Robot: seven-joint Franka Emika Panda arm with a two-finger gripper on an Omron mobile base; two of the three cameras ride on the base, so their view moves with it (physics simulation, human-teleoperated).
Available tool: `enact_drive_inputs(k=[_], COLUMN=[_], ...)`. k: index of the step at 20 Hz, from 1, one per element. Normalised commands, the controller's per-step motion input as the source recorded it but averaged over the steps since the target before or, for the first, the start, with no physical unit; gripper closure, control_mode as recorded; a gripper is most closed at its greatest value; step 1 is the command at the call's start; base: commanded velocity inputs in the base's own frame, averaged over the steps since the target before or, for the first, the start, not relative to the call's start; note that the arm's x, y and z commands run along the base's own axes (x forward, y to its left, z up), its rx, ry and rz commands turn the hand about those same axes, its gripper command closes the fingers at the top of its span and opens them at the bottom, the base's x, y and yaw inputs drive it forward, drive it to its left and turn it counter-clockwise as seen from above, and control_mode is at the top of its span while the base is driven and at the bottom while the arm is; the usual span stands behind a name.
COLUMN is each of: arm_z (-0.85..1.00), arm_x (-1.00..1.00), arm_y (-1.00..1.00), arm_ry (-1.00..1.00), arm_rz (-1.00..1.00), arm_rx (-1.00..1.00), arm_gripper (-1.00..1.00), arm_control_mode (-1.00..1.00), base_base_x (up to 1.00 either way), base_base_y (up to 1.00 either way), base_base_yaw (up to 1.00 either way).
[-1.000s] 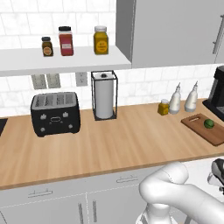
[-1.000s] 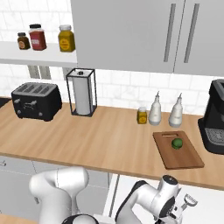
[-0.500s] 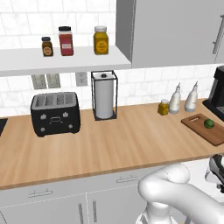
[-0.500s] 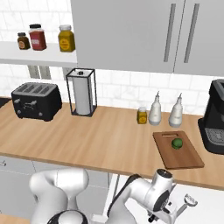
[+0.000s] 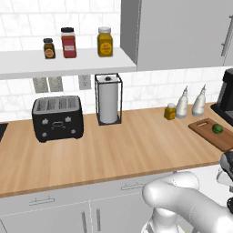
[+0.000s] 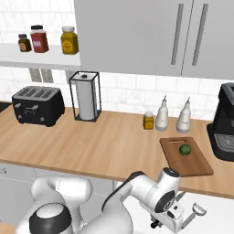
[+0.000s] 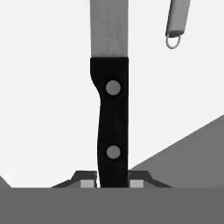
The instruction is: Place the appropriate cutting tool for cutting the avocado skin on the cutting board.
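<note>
A knife (image 7: 113, 122) with a black two-rivet handle and a grey blade runs up the middle of the hand view. My gripper (image 7: 113, 183) is shut on the butt end of that handle, one finger on each side. In the right base view the gripper (image 6: 166, 222) hangs low in front of the counter, below the board's near edge. The reddish-brown cutting board (image 6: 185, 157) lies on the counter at the right, and the small green avocado (image 6: 184, 149) sits on it. From the left, the board (image 5: 210, 134) and avocado (image 5: 217, 129) appear near the right edge.
A second metal tool (image 7: 177, 19) with a ring-ended handle lies beside the blade on a white surface (image 6: 217, 215). A coffee machine (image 6: 225, 122) stands right of the board, with two white bottles (image 6: 173, 115) and a small yellow jar (image 6: 148, 120) behind it. Toaster (image 6: 38, 106) and paper-towel holder (image 6: 86, 96) stand further left.
The hand has risen a little and shifted left with the knife in its grip. The board, avocado and other counter items have stayed put.
</note>
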Motion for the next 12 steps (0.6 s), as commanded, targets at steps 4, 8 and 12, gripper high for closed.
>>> enact_drive_inputs(k=[4,8,12], arm_z=[0.13,0.32,0.86], arm_x=[-0.53,-0.31,-0.38], arm_y=[0.36,0.27,0.0], arm_ry=[0.09,0.04,0.0], arm_rz=[-0.22,-0.18,-0.1], arm_rx=[0.12,0.14,0.12], arm_gripper=[1.0,1.0,1.0], arm_control_mode=[-1.0,-1.0,-1.0], base_base_x=[0.0,0.0,0.0], base_base_y=[0.0,0.0,0.0], base_base_yaw=[0.0,0.0,0.0])
